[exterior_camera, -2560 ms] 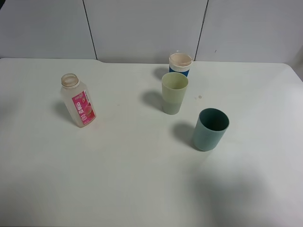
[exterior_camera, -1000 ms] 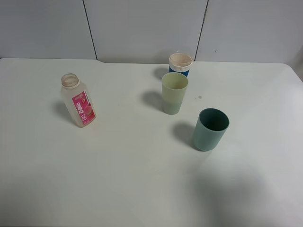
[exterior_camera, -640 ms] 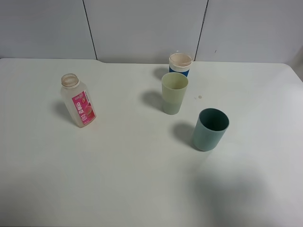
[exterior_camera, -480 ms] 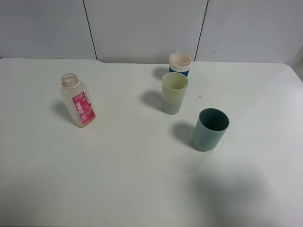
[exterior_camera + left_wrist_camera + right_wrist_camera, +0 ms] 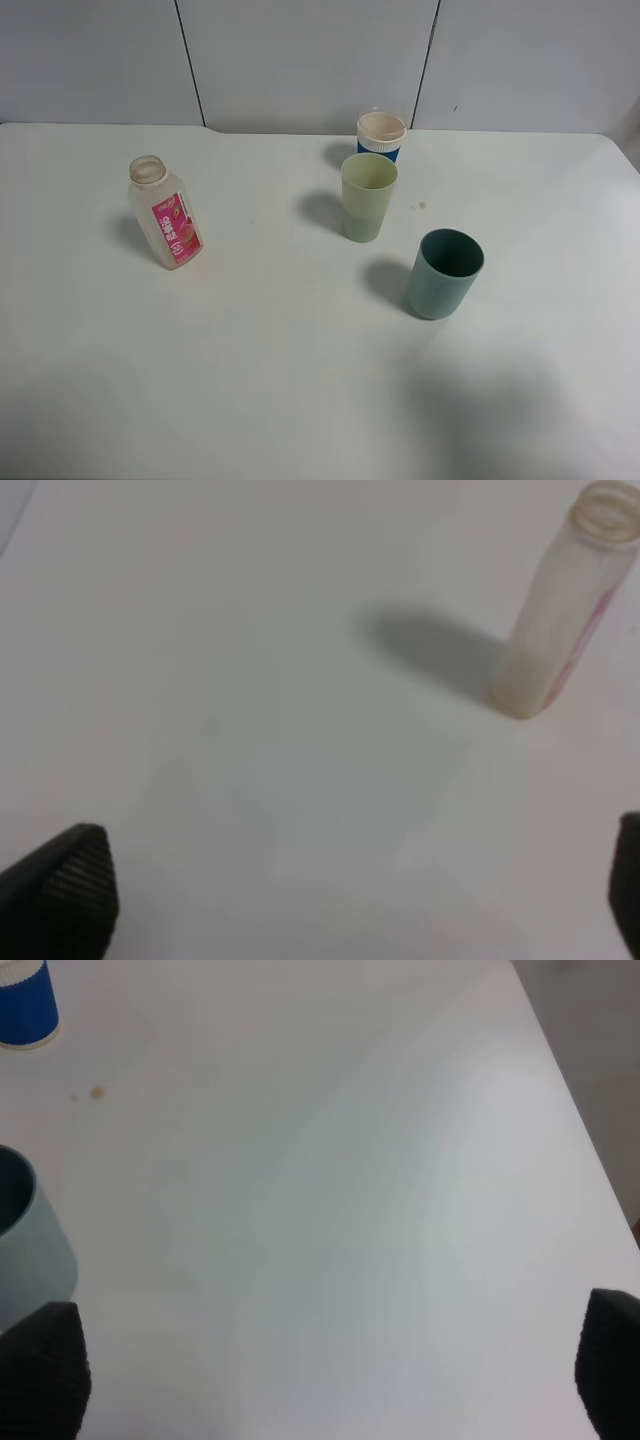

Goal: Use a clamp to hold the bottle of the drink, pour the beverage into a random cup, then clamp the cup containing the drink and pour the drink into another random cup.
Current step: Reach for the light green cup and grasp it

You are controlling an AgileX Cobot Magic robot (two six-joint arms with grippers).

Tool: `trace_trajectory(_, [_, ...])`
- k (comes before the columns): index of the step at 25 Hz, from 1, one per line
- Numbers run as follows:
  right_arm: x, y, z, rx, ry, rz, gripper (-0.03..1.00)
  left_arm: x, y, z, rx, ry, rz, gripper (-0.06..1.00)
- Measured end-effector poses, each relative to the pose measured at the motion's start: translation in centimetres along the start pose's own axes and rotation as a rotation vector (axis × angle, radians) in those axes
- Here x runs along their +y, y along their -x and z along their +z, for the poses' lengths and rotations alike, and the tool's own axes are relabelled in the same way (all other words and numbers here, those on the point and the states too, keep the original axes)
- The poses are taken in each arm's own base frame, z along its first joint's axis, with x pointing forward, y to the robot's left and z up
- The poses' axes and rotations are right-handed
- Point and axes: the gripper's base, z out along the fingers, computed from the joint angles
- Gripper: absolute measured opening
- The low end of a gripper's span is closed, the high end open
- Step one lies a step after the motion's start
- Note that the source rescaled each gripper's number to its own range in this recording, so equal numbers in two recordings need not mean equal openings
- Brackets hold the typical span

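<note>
White surface (image 5: 270, 380), matte, carried all four items; neither arm appeared in the high view.

Left jaws: released, spread wide. In the left wrist view only one ribbed black fingertip (image 5: 62, 888) and a sliver of the other showed at opposite edges of the picture, with bare surface between them. Nothing was gripped. The bottle of the drink (image 5: 565, 610) stood well ahead of them, not touched.

Right jaws: also released, spread wide, with nothing between them. One black fingertip (image 5: 40, 1372) overlapped the dark teal cup (image 5: 25, 1250) in the right wrist view, but did not touch it.

Nearest item in the high view: the dark teal cup (image 5: 445, 273), upright, right of centre.

Further back on the left: the bottle of the drink (image 5: 165, 212), upright, cloudy clear plastic, pink label facing the camera, wide mouth uncapped. It stood well apart from all the cups.

About as far back, near centre: the pale yellow-green cup (image 5: 368, 197), upright. A small brown speck (image 5: 421, 206) lay on the surface to its right.

Farthest: the blue cup with a white rim (image 5: 381, 135), upright, just behind the yellow-green cup and close to the back edge.

Behind the surface: grey wall panels (image 5: 300, 60) with dark seams.
</note>
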Motion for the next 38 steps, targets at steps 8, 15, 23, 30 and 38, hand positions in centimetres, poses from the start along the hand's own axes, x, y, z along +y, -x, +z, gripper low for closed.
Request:
trace_trajectory(8, [0.00,0.00,0.00,0.000,0.000,0.000,0.92,0.00,0.00,0.00,0.000,0.000,0.003,1.00])
trace_trajectory(15, [-0.01,0.00,0.00,-0.001,0.011,-0.006,0.92,0.00,0.00,0.00,0.000,0.000,0.003,1.00])
trace_trajectory(23, [-0.02,0.00,-0.01,-0.003,0.027,-0.013,0.92,0.00,0.00,0.00,0.000,0.000,0.003,1.00])
trace_trajectory(30, [-0.02,0.00,-0.01,-0.003,0.027,-0.013,0.92,0.00,0.00,0.00,0.000,0.000,0.004,1.00])
trace_trajectory(38, [-0.02,0.00,-0.01,-0.003,0.028,-0.014,0.92,-0.01,0.00,0.00,0.000,-0.001,0.003,1.00])
